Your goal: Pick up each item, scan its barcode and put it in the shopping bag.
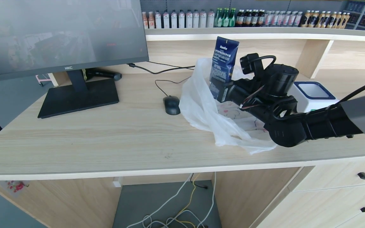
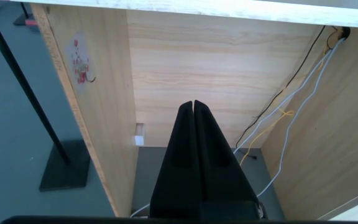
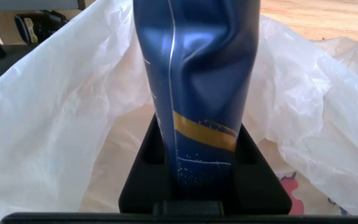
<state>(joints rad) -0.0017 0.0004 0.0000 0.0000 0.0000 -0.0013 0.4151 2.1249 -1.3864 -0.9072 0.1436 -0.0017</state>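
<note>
In shopping bag, blue pouch upright.

Matte blk R arm, round joints, looped blk cables, red/wht wires; blk tapered L hand

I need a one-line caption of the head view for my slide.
The right gripper holds a blue pouch upright inside the white shopping bag on the wooden counter.

A short white logo is showing on the lower bezel of the monitor; white print is running across the blue pouch, too small for reading.
</note>
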